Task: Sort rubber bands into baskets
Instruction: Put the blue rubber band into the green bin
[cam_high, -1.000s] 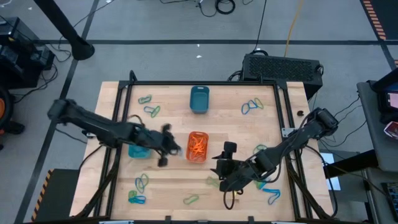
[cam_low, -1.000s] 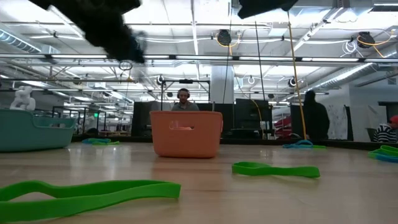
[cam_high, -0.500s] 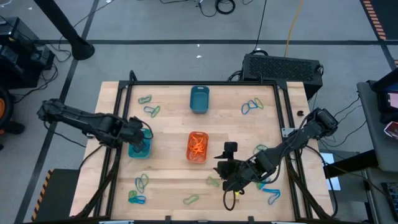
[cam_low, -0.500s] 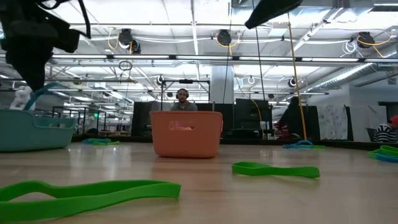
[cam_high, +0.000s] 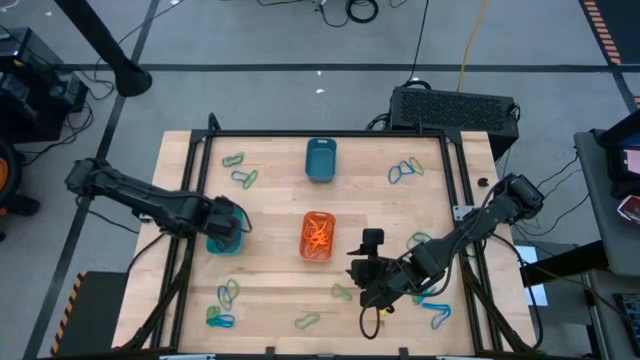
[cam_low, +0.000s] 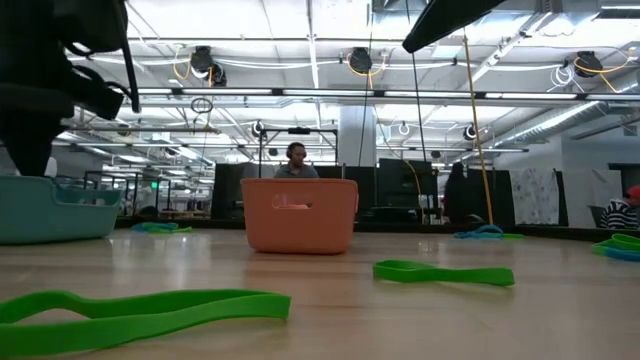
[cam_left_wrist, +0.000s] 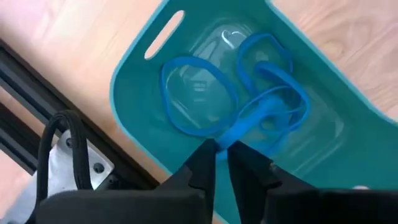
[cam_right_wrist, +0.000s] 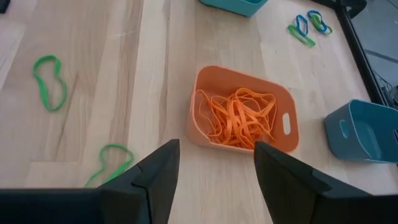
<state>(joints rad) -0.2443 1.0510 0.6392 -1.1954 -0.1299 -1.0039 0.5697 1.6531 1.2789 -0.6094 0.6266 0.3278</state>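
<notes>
Our left fingers (cam_left_wrist: 221, 152) are pinched together on a blue rubber band (cam_left_wrist: 258, 115), held inside the turquoise basket (cam_left_wrist: 143, 81) just below them (other blue loops lie on its floor). Our right fingers (cam_right_wrist: 211, 165) stand wide apart above the desk (cam_right_wrist: 112, 37), with the orange basket (cam_right_wrist: 283, 134) of orange bands (cam_right_wrist: 239, 115) just ahead and green bands (cam_right_wrist: 48, 81) off to one side.

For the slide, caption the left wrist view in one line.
Left end effector pinching a blue rubber band over the turquoise basket, which holds more blue bands.
</notes>
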